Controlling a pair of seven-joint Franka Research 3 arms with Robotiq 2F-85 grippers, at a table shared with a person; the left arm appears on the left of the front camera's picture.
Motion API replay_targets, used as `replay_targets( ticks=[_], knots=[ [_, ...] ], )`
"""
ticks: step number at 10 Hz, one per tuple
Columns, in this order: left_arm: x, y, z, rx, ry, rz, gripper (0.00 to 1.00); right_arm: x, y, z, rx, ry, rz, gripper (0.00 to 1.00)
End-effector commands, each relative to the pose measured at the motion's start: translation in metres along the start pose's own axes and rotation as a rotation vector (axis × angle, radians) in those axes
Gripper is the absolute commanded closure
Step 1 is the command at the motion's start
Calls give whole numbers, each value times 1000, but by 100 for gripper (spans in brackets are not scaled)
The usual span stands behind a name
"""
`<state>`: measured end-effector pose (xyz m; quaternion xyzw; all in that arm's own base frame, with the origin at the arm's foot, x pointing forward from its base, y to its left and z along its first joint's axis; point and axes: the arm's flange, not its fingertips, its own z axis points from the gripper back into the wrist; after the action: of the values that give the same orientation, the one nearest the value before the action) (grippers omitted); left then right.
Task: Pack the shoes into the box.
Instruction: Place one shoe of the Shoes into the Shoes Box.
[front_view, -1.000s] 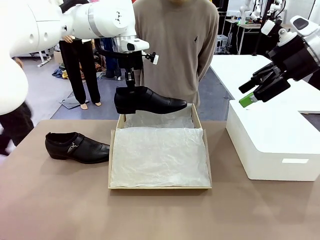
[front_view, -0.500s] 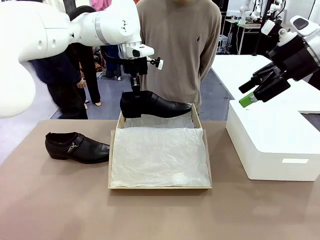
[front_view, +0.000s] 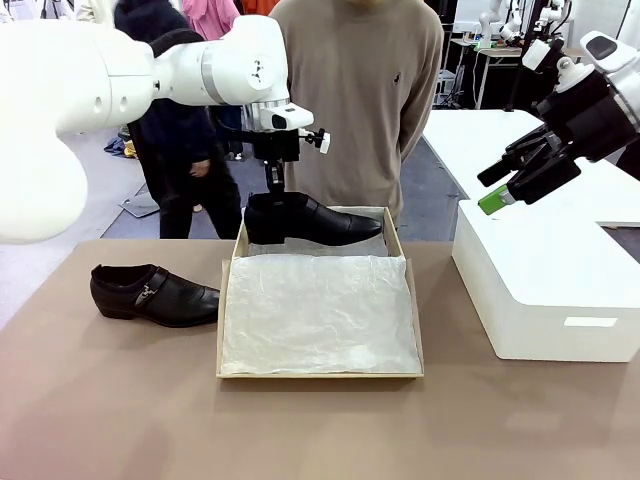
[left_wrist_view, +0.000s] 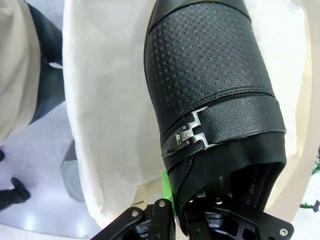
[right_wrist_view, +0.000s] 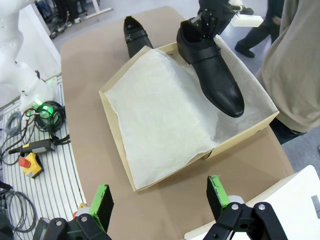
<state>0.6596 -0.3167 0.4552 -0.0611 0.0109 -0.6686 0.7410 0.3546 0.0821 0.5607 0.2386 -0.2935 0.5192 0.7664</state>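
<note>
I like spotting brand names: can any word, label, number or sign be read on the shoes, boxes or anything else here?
No readable text.
The emblem on the person's sweater: too small to read.
The pale rectangle on the white box: blank or blurred.
The held shoe, shoe on the table, cardboard shoebox: no print shows.

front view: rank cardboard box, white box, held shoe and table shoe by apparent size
1. cardboard box and white box: about alike; white one runs off the edge, unranked
2. held shoe and table shoe: about alike, held one farther
</note>
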Motion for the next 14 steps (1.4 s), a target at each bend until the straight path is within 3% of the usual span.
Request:
replay_targets(
  ticks=[1, 14],
  knots=[
    [9, 13, 3, 17, 16, 42, 100, 1, -2, -2, 12, -35, 21, 0],
    [20, 23, -42, 17, 64, 46, 100, 1, -2, -2, 12, -35, 21, 0]
  ],
)
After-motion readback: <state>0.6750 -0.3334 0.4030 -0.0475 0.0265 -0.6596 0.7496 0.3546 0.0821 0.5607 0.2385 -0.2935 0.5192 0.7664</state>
